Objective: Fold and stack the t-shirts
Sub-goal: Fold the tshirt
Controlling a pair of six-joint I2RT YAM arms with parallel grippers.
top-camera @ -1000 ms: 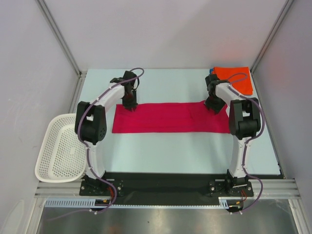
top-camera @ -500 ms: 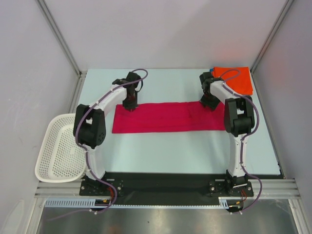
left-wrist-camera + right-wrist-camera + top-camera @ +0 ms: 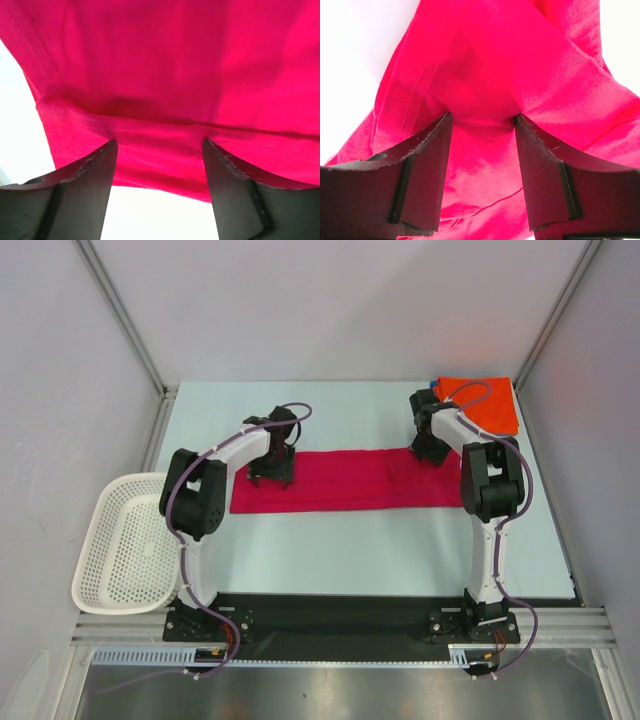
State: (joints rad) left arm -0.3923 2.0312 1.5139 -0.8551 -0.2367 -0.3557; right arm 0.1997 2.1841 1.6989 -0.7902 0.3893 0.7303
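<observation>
A white perforated basket (image 3: 128, 550) sits at eight o'clock, off the left edge of the pale table (image 3: 350, 560). Past it, across the middle of the table, the crimson t-shirt (image 3: 350, 480) lies folded into a long flat band running from nine o'clock to three.

The left gripper (image 3: 270, 475) is low over the middle of the band's width, near its nine o'clock end. In the left wrist view its fingers (image 3: 85, 190) are spread wide, with flat cloth beyond the tips and nothing clamped.

The right gripper (image 3: 430, 452) is at the band's far corner, toward two o'clock. In its wrist view the fingers (image 3: 427, 170) stand part open over crimson cloth, and creases fan out from the tips.

Farthest back, at one o'clock, a folded orange t-shirt (image 3: 485, 405) lies in the table corner. A sliver of blue (image 3: 437, 387) peeks out at its left edge, possibly another shirt.
</observation>
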